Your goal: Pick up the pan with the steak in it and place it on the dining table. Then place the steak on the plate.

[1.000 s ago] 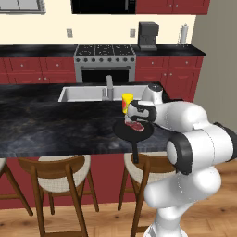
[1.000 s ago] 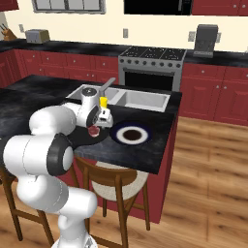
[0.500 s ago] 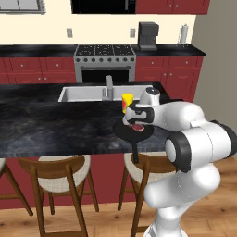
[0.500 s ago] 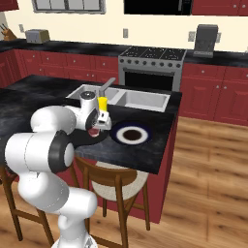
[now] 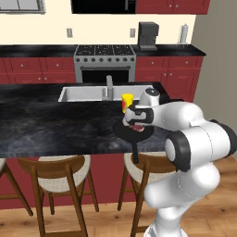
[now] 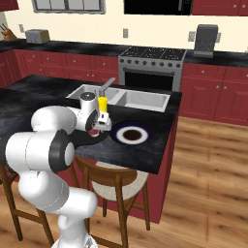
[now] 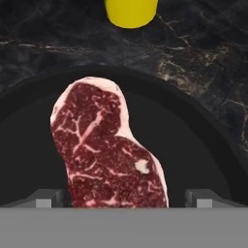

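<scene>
On the dining table: every task item sat within reach of the arm.
Dining table (image 5: 55, 125): long black marbled top with a sink set in its far side; stools stood along the near edge.
Pan (image 5: 121, 132): rested flat on the table top near the front edge, its handle pointing toward the stools and overhanging the edge.
Plate (image 6: 131, 135): dark blue rim, white ring inside it, dark centre, lay on the table just beside the pan, apart from it.
Gripper (image 5: 135, 121): hung directly over the pan, jaws spread fully wide, one fingertip (image 7: 48, 198) on each side of the meat, nothing grasped.
Steak (image 7: 104, 150): lay flat in the pan, red with pale marbling.
Yellow cup (image 7: 131, 10): stood upright on the table just beyond the pan's far rim.
</scene>
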Controlling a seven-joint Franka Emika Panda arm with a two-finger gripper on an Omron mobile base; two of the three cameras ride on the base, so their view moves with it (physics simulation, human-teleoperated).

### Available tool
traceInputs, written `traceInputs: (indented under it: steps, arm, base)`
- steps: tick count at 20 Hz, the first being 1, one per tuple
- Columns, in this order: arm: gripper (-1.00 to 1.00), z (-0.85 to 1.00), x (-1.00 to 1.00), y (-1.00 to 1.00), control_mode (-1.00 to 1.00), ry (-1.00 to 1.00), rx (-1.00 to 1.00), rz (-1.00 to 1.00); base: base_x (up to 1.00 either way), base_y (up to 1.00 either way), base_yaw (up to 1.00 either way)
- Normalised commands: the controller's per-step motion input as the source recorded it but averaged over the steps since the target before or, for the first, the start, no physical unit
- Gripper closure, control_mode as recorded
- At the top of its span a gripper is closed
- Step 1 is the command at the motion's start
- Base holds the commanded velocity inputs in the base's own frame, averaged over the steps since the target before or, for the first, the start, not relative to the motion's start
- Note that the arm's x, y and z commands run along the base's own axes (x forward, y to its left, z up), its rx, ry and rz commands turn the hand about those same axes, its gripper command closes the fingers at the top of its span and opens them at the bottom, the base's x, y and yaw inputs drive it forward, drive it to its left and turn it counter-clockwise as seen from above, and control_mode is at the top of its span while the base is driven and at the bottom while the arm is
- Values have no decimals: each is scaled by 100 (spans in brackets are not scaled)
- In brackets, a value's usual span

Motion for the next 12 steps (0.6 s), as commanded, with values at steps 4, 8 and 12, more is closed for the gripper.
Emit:
traceInputs:
  steps: [4,8,12]
  arm:
    - [-100,-21,0,0,-100,0,-1,0]
    - [-100,-25,-2,0,-100,0,0,0]
    - [-100,-13,3,0,-100,-1,0,0]
  base:
    - [0,0,0]
    - [0,0,0]
    - [0,0,0]
